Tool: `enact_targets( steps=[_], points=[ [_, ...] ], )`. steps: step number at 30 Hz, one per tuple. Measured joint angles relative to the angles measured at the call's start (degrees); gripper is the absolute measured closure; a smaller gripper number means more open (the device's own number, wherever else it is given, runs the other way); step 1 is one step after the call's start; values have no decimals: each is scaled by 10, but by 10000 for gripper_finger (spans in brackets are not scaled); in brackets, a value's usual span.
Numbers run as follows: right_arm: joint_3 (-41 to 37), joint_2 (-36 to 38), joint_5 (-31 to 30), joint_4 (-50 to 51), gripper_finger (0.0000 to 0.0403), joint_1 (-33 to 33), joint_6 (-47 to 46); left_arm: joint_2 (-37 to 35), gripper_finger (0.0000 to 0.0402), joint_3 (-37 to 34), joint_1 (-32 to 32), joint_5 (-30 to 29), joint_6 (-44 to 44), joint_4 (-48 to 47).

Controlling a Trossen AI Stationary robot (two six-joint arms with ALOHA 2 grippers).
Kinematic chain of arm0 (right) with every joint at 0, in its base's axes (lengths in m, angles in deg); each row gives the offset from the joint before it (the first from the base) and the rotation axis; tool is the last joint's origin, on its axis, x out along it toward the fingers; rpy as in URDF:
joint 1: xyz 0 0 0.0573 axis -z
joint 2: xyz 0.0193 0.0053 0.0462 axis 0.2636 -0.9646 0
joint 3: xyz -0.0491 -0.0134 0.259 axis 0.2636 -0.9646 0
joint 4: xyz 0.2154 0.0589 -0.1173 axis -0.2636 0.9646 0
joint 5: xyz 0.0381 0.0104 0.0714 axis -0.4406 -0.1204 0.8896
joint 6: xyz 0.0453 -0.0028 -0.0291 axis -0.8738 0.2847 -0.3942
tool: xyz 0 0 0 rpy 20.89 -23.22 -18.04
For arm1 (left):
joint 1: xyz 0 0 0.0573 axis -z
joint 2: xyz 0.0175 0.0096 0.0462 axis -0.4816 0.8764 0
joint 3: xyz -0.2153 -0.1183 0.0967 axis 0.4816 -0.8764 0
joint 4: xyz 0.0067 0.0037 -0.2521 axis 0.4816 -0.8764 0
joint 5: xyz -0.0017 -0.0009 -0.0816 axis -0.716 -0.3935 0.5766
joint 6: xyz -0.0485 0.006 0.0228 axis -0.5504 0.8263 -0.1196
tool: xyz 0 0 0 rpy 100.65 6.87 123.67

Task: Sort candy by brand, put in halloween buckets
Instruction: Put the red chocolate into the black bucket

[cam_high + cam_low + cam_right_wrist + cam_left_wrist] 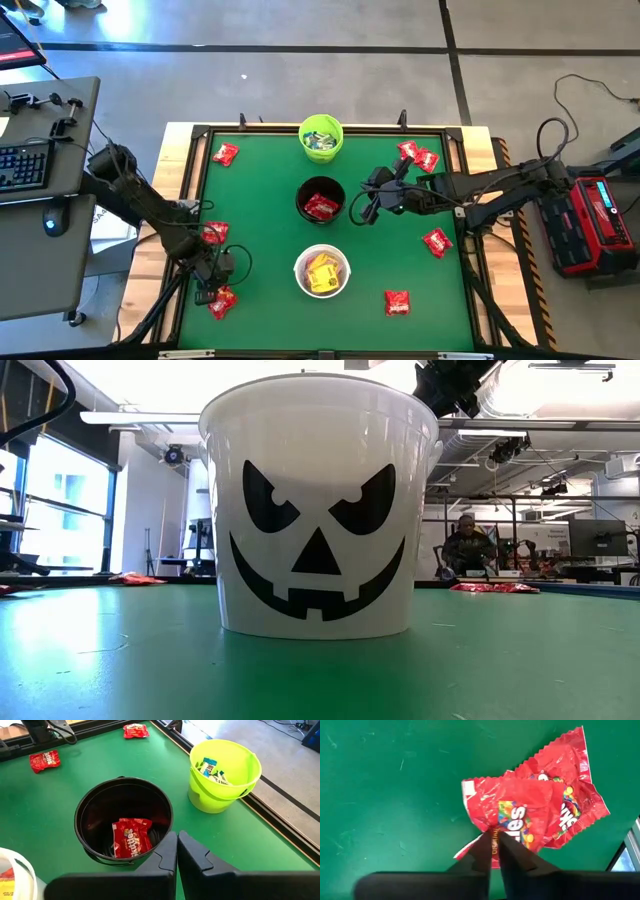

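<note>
The white bucket fills the middle of the low view, hiding part of the desk behind its jack-o'-lantern face. The left gripper, jaws nearly shut, pinches the edge of a red Skittles packet overlapping 1 other at the desk's near-left corner. The right gripper, jaws shut and empty, hovers beside the black bucket, which holds at least 2 red Skittles packets; the writing on packets in the lime bucket is unreadable.

Green table; red packets with white lettering — lime bucket, black bucket, white bucket with black jack-o'-lantern face.

Green table mat, keyboard on grey desk, red case, seated person
</note>
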Motion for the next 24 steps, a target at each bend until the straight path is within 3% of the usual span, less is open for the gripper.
enact_targets(
  steps=[3,18,24],
  points=[
    [0,0,-9,0,402,0,0,0,397,8,0,0,0,-2],
    [0,0,-20,0,402,15,3,0,401,112,0,-3,56,-32],
    [0,0,-18,0,402,15,5,0,401,120,0,-4,51,-40]
  ],
)
